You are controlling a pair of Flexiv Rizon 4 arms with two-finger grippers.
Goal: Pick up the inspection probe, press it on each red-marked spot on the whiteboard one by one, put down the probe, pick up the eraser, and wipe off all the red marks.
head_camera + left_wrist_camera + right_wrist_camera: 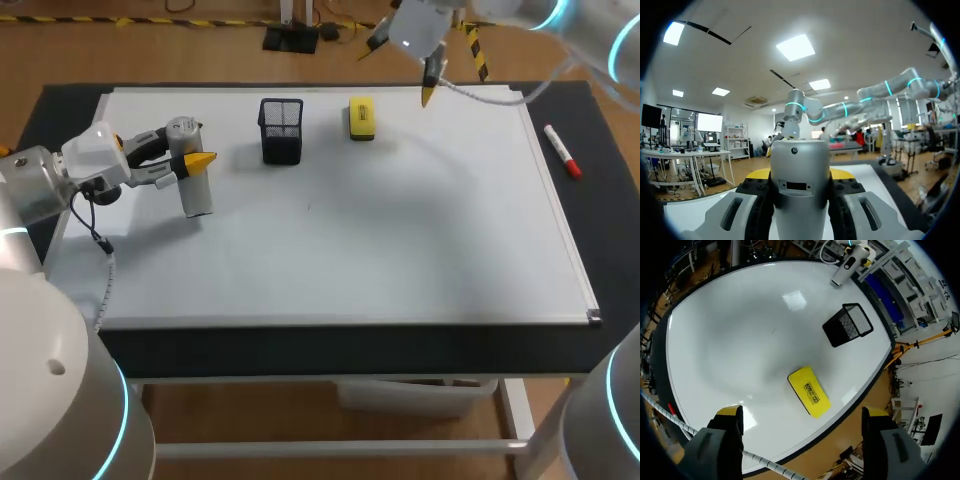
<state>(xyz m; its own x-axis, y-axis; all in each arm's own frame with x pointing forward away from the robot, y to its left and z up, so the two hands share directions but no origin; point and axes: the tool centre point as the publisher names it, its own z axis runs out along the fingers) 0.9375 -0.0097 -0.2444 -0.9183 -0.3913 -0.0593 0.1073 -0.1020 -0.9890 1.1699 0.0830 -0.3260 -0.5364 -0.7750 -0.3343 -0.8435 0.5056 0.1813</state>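
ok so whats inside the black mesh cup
Nothing shows inside the black mesh cup: the head view looks into its open top and finds only mesh. Its floor is hidden behind the near wall.

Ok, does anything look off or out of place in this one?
Yes: the whiteboard shows no red marks that I can see, only a tiny dark speck near its middle, while the left claw holds the probe. Nothing looks spilled or damaged.
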